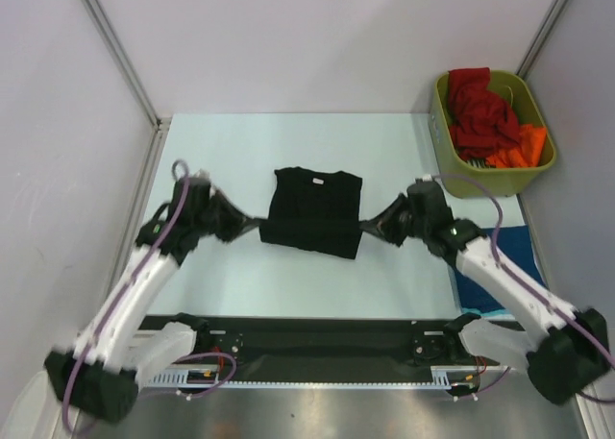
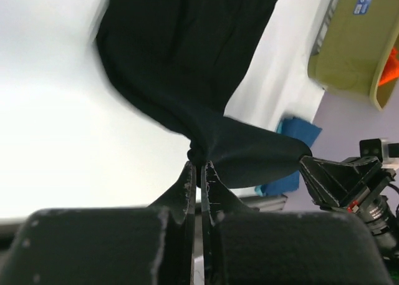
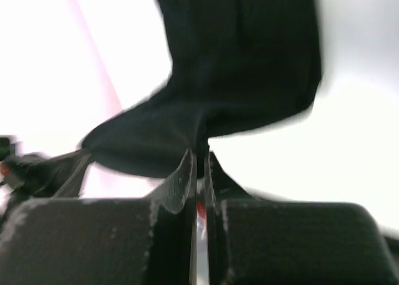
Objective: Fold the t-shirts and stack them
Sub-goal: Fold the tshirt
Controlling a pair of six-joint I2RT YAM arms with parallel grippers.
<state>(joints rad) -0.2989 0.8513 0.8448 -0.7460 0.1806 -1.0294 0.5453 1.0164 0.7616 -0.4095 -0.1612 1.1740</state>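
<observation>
Cloth of the black t-shirt point(image 1: 315, 207) runs crosswise from my left gripper point(image 2: 199, 165) to my right gripper point(image 3: 201, 153), its body beyond them. Both pinch it.

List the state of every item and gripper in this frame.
black t-shirt, partly folded on the table, pinched at both near corners.
left gripper, shut on the black t-shirt.
right gripper, shut on the black t-shirt.
bin, upright, holding shirts.
red t-shirt, crumpled in the bin.
orange t-shirt, crumpled in the bin.
blue t-shirt, lying flat, partly covered.
</observation>
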